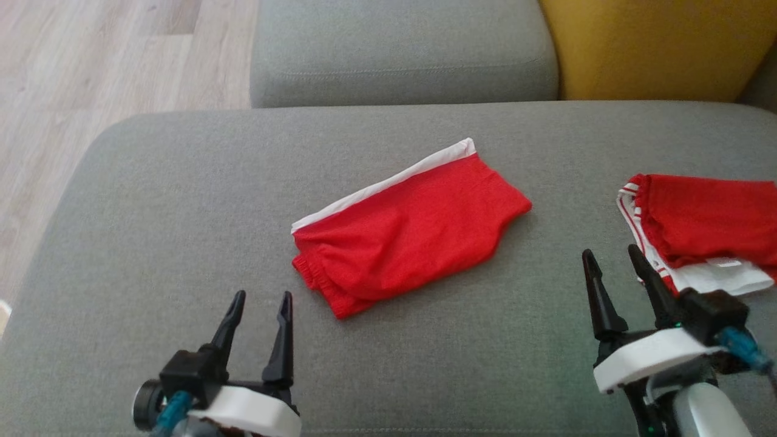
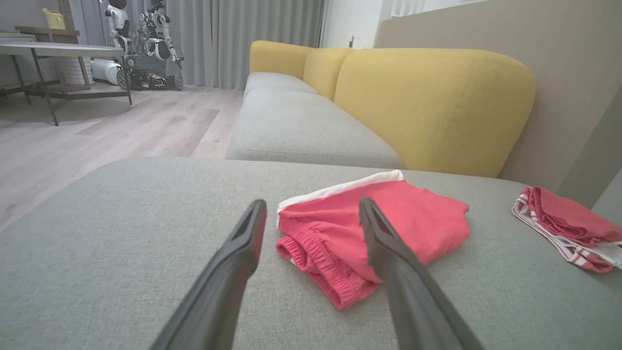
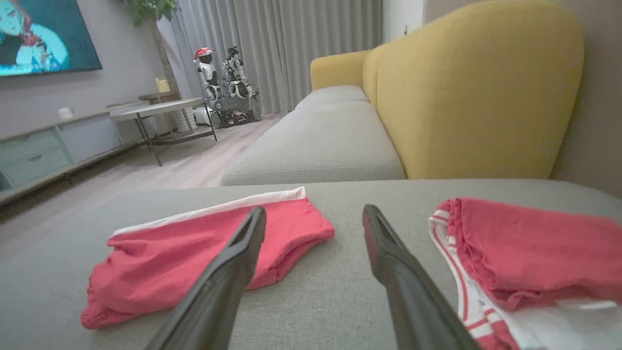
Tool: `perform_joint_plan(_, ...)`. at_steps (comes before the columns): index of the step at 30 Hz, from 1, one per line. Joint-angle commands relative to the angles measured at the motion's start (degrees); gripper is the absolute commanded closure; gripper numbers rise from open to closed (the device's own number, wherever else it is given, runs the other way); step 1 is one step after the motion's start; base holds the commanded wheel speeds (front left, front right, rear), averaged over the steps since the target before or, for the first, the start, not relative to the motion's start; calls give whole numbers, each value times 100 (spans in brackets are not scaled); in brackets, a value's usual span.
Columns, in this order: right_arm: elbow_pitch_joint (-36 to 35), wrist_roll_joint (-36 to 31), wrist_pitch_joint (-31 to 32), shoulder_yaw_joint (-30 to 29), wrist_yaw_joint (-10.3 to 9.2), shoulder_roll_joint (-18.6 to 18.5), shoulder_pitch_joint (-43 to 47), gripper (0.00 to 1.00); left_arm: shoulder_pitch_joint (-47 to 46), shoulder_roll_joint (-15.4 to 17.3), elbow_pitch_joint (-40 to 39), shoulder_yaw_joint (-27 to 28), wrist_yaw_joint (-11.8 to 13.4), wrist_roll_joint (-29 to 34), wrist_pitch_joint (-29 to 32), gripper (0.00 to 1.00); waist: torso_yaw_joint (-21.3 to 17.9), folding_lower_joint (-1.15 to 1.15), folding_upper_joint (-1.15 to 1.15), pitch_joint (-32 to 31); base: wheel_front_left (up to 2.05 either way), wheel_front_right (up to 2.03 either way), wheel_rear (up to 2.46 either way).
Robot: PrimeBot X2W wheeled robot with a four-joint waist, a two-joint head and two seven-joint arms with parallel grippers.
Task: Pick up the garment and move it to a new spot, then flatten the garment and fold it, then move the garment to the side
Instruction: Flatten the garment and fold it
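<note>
While the left gripper (image 1: 263,294) and right gripper (image 1: 609,250) gape empty, the garment (image 1: 407,233) lies between them.

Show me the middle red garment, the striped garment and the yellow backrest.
middle red garment (image 1: 413,233), head view, centre of its red cloth
striped garment (image 1: 710,218), head view, red top layer
yellow backrest (image 1: 655,48), head view, front face

The garment (image 1: 407,227) lies in the middle of the near seat cushion (image 1: 152,212). A second garment (image 1: 704,227) lies to its right, well apart (at the cushion's right end). The left gripper (image 1: 262,295) is before the garment, a little to the left. The right gripper (image 1: 610,250) is just beside the second garment. Behind is another cushion (image 1: 400,54), with the floor (image 1: 91,73) at the left.
</note>
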Motion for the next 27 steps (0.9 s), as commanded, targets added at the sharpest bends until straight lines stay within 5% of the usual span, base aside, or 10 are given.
perform_joint_plan(1, -166, 205, 73, 71, -5, 14, -226, 0, -323, -41, -158, 127, 2, 12, -70, 0, 45, 0, 0, 52, 0, 0, 0)
perform_joint_plan(9, 563, 2438, 1477, -511, -5, 293, -952, 0, -434, -42, -77, -62, -11, 25, -70, 0, 366, 0, 0, 425, 0, 0, 0)
perform_joint_plan(15, 1554, 3493, 2510, -1168, -5, 344, -1906, 0, -695, -42, -65, -278, 4, -19, -70, 0, 726, 0, 0, 854, 0, 0, 0)
perform_joint_plan(21, 2551, 3813, 2994, -1718, -5, 351, -2834, 0, -941, -42, -76, -506, 67, -92, -70, 0, 1086, 0, 0, 1218, 0, 0, 0)
perform_joint_plan(27, 3516, 3445, 3146, -2104, -5, 306, -3522, 0, -1109, -42, -94, -698, 128, -154, -70, 0, 1338, 0, 0, 1444, 0, 0, 0)
